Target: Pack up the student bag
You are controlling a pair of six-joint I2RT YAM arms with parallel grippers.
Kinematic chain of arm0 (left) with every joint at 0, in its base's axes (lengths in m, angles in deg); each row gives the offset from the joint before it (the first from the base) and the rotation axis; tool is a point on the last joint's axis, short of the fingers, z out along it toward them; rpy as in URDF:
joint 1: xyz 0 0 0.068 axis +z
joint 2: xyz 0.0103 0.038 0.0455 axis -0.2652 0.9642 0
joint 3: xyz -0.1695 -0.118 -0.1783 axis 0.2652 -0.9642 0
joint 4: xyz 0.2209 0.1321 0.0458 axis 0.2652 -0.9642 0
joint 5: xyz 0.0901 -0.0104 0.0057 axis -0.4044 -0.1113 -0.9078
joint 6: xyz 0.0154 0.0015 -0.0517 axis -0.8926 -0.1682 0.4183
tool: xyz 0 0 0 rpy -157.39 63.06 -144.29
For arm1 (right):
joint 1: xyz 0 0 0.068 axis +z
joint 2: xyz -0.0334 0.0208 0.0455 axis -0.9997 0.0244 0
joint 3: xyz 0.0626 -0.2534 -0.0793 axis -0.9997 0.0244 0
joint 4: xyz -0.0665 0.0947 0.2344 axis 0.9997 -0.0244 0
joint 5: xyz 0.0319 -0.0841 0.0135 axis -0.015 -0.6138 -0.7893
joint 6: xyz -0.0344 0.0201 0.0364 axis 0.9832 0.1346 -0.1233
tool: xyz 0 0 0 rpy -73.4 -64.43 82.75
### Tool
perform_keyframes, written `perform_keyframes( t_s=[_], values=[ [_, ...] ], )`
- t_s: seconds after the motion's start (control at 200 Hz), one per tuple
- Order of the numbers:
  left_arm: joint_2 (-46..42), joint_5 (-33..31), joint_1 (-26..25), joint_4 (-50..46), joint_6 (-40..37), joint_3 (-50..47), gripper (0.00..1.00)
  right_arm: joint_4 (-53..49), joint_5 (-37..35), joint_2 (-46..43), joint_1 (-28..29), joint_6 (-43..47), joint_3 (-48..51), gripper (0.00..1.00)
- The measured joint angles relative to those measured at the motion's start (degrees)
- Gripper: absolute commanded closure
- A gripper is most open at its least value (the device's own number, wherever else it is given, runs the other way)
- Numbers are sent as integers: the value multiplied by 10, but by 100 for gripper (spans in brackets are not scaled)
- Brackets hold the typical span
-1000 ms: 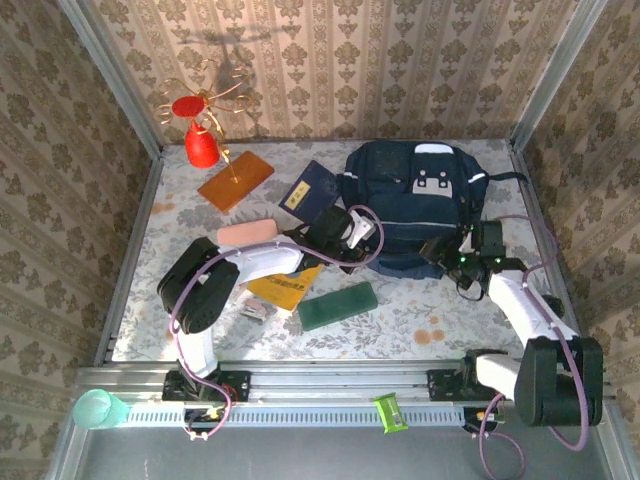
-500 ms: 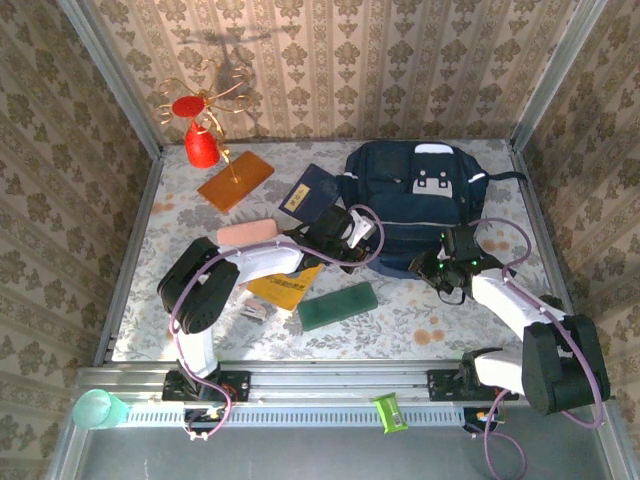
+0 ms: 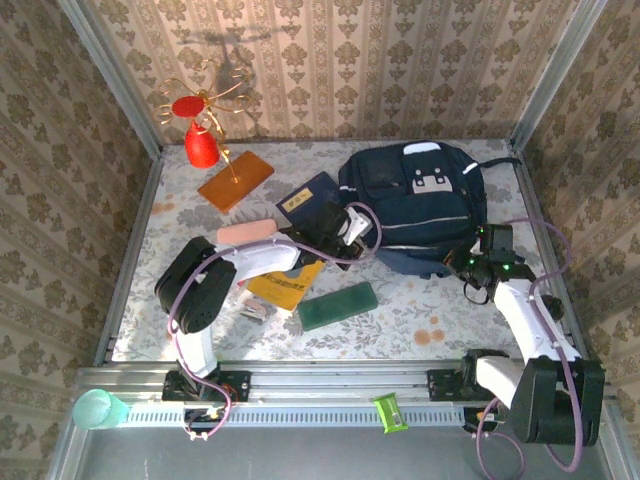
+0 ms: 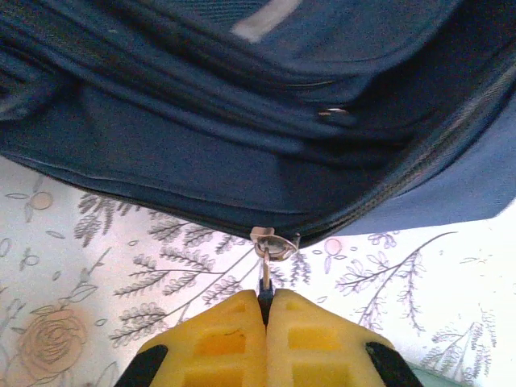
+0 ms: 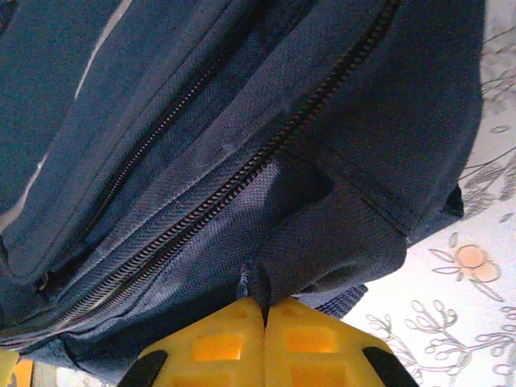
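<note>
Floral tabletop (image 3: 420,305) beneath student bag (image 3: 420,210), left claw (image 4: 264,300) clenched on its zipper pull (image 4: 264,272), right claw (image 5: 264,310) pinching its fabric.

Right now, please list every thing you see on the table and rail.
backpack: one, navy, far right
navy booklet: one, navy, beside backpack's left
board: one, orange, far left
cone: one, red, far left corner
pink case: one, pink, centre left
yellow booklet: one, yellow, under left arm
green case: one, green, near centre
cup: one, teal, left on rail
small object: one, green, on rail
left gripper: one, yellow pads, shut on zip pull
right gripper: one, yellow pads, shut on backpack tab
</note>
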Motion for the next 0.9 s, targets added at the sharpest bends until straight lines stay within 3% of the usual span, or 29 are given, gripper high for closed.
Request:
perform_keyframes(
  t_s=[0.37, 0.9],
  values=[
    [38, 16, 53, -27, -9, 96, 100, -27, 0, -26, -72, 13, -53, 100],
    [124, 45, 114, -43, -22, 170, 100, -42, 17, 5, -106, 37, -81, 100]
  ],
)
